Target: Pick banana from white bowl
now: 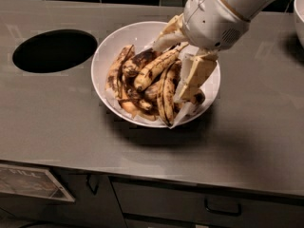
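The white bowl point(111, 44) sits on the grey counter, lined with crumpled white paper and holding a pile of overripe bananas. My gripper point(183, 55) reaches down into the bowl's right half from the upper right. One cream finger is at the bowl's far rim and the other is over the right side of the pile. The fingers are open near the upper right end of the banana point(154, 66), a long yellow one with brown-black streaks. It slants up from the middle of the pile and rests on the other bananas.
A round black hole point(54, 50) is cut in the counter left of the bowl. Another white vessel point(299, 13) shows at the right edge. Dark tiles run along the back wall. Drawers with handles are below the counter's front edge.
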`<state>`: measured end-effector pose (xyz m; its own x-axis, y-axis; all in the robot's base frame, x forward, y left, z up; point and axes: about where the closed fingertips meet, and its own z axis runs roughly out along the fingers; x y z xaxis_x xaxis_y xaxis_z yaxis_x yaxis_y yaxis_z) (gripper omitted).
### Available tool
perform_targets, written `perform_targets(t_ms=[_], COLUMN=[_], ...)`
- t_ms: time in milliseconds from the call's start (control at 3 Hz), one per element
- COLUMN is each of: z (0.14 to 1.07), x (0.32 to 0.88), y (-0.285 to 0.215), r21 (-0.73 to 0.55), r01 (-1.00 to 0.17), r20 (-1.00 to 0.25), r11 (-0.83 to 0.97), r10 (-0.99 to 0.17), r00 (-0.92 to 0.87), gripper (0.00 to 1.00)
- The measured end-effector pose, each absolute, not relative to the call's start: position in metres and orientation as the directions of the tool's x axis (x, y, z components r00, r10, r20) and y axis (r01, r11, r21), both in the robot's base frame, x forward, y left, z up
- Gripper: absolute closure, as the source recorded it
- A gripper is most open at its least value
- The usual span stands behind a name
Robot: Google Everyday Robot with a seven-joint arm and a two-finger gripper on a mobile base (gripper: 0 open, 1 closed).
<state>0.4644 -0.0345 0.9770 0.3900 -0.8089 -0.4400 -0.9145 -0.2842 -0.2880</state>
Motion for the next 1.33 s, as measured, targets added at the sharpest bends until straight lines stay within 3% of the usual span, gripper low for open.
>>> perform_targets(t_ms=[1333], z=[0.958], x=[0.472], y=[-0.025], r21=[-0.256], r01=[-0.853], r20=[-0.429], r11=[-0.454], r10=[-0.738], r00=[0.521], gripper=[0.24])
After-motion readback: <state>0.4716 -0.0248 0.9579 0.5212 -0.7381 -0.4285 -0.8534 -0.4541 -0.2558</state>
